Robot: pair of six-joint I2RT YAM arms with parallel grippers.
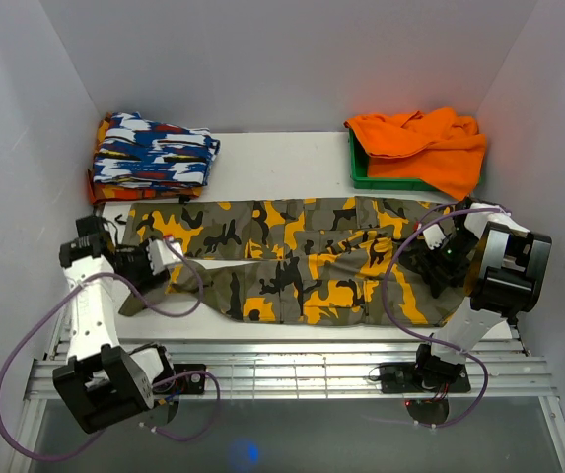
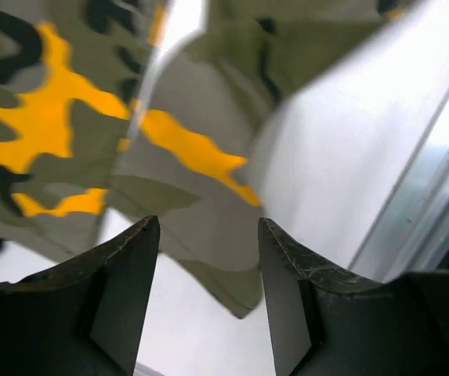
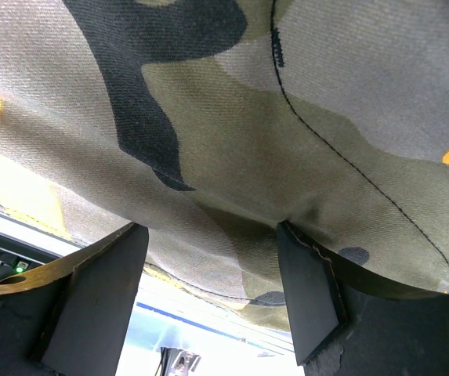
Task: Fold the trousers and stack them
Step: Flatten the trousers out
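The camouflage trousers (image 1: 292, 261) lie flat across the white table, legs to the left and waist to the right. My left gripper (image 1: 164, 261) is at the leg ends. In the left wrist view it (image 2: 208, 223) is open, and a corner of a trouser cuff (image 2: 232, 266) is seen beyond its fingers. My right gripper (image 1: 422, 258) is at the waist end. In the right wrist view it (image 3: 212, 229) is open, with the trouser cloth (image 3: 248, 102) draped over and between its fingertips.
A folded blue-white-red garment (image 1: 154, 153) sits at the back left. An orange cloth (image 1: 425, 138) hangs over a green bin (image 1: 376, 177) at the back right. Metal rails (image 1: 292, 370) run along the table's front edge. White walls close in on both sides.
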